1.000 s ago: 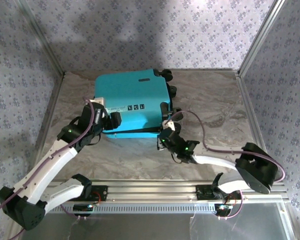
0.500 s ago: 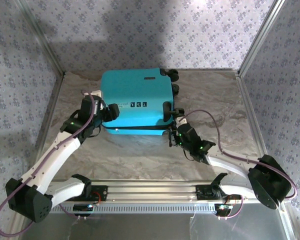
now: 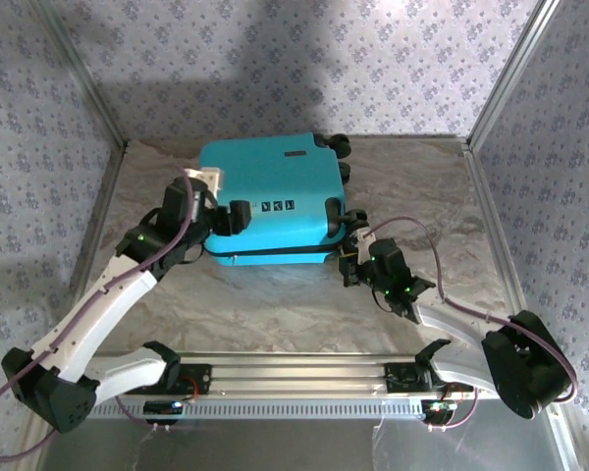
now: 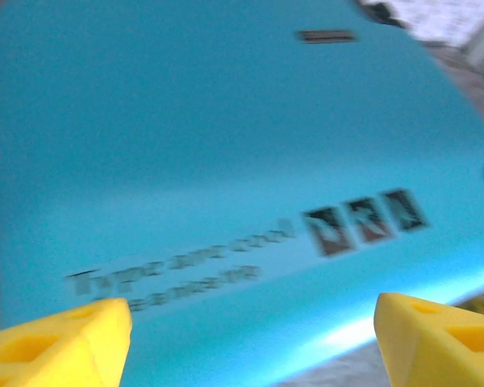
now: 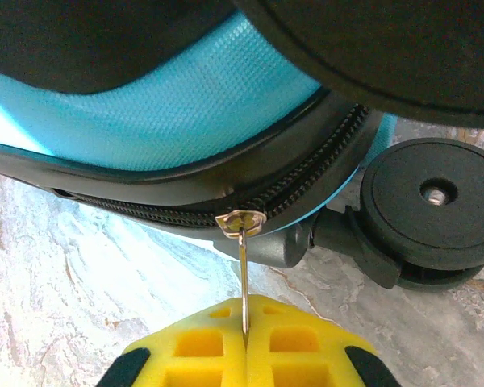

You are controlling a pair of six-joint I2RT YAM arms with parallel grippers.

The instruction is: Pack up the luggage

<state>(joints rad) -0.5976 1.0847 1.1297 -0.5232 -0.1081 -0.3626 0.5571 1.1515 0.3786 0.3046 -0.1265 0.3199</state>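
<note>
Your right gripper (image 5: 244, 326) is clamped on the zipper pull (image 5: 241, 234): draw it straight along the track of the luggage (image 3: 275, 191), bracing the shell with your left gripper (image 4: 242, 334), its fingers apart.

There is one luggage (image 3: 275, 191), with three dark square marks (image 4: 363, 222) at 5 o'clock on its lid, one zipper pull (image 5: 240, 222), and one wheel (image 5: 431, 210) at the pull's 3 o'clock. Two grippers: left gripper (image 4: 250, 339), right gripper (image 5: 244, 343).

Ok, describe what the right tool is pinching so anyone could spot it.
On the turquoise luggage, follow the black zipper band to the corner beside a black wheel. The zipper pull is the thin pale tab there, against all-black neighbours.
</note>
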